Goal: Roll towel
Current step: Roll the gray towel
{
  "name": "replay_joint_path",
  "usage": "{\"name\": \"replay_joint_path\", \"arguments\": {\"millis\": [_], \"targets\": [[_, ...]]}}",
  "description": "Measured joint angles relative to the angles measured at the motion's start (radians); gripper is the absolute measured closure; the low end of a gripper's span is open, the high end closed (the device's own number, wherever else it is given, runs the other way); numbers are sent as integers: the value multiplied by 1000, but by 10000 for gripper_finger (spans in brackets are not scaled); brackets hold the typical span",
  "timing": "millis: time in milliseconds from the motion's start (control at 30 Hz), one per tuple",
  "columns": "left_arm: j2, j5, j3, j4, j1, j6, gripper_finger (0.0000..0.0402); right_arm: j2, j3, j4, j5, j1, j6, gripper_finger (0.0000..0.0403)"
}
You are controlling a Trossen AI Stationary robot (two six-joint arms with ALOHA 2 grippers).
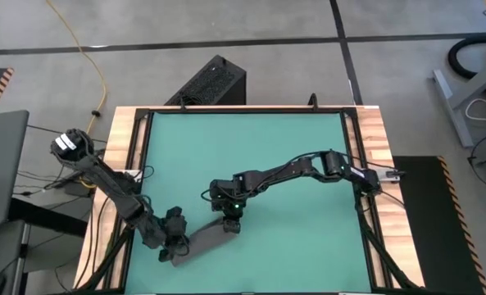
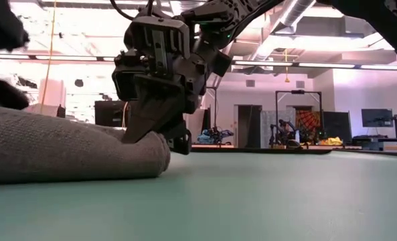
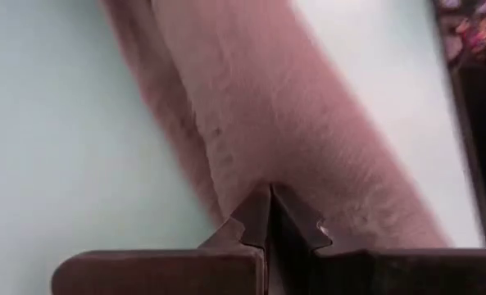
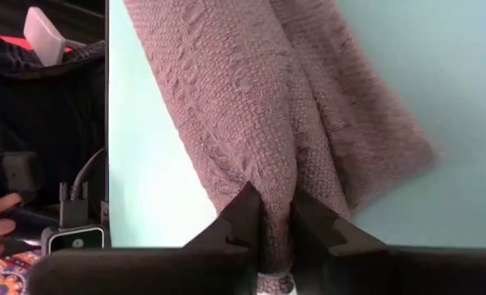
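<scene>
Towel (image 1: 208,240) lies rolled into a long bundle near the front edge of the green mat (image 1: 251,147), left of centre. L gripper (image 1: 174,252) clenched at its near end, fingers (image 3: 259,217) pressed together against cloth. R gripper (image 1: 229,220) at far end, fingers (image 4: 244,215) pinching a fold.

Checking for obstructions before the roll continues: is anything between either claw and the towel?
Nothing visible. The right claw pinches a fold of the towel directly, and the left claw, shut, sits against the roll's other end on the green mat.
</scene>
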Motion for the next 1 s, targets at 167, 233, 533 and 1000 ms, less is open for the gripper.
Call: {"name": "replay_joint_path", "arguments": {"millis": [167,233,533,1000], "targets": [[92,37,0,14,-22,-57,401,0,29,-6,-8,-13,4,273],[111,44,0,22,-32,-65,401,0,53,-41,-48,-29,-14,245],[94,62,0,23,-59,-68,401,-12,212,-345,64,-43,-79,183],[94,89,-1,26,-75,-54,401,-27,201,75,464,278,11,196]]}}
